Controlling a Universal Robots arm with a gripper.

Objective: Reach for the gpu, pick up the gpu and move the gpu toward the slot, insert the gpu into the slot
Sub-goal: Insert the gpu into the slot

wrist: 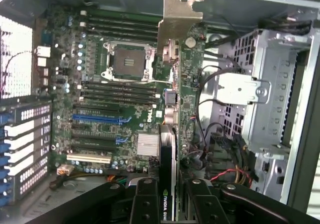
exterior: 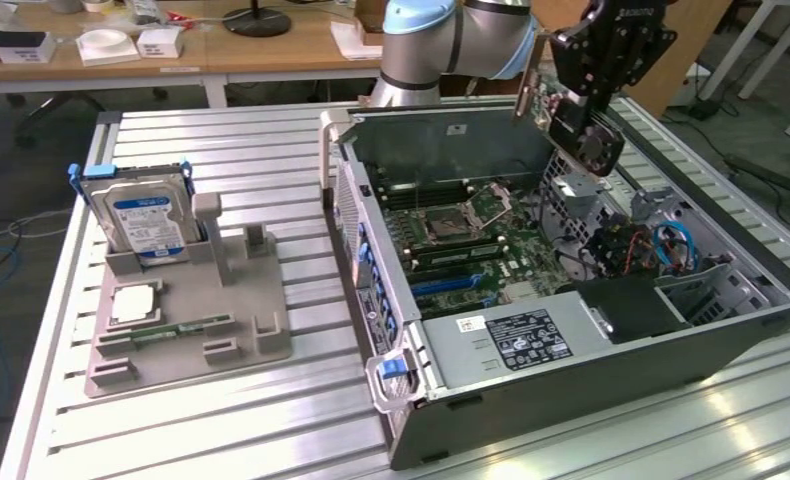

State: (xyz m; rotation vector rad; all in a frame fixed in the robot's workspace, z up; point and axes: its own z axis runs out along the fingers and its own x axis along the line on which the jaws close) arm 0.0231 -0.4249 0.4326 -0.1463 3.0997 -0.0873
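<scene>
My gripper (exterior: 606, 62) hangs above the far right corner of the open computer case (exterior: 368, 215), shut on the gpu (exterior: 575, 122). The card is tilted in the air, clear of the motherboard (exterior: 462, 230). In the wrist view the gpu (wrist: 186, 84) runs edge-on away from the gripper (wrist: 170, 204). Its silver bracket (wrist: 178, 14) is at the far end and its black shroud sits between the fingers (wrist: 146, 204). Below it lies the motherboard (wrist: 117, 129) with its expansion slots, among them a long blue slot (wrist: 97, 118) (exterior: 446, 283).
A drive cage (wrist: 270, 99) and loose cables (wrist: 235, 174) crowd one side of the case. The power supply (exterior: 529, 335) fills the near end. At the exterior view's left, a grey fixture (exterior: 188, 320) holds a blue-labelled hard drive (exterior: 142, 215), a processor (exterior: 134, 300) and a memory stick (exterior: 182, 328).
</scene>
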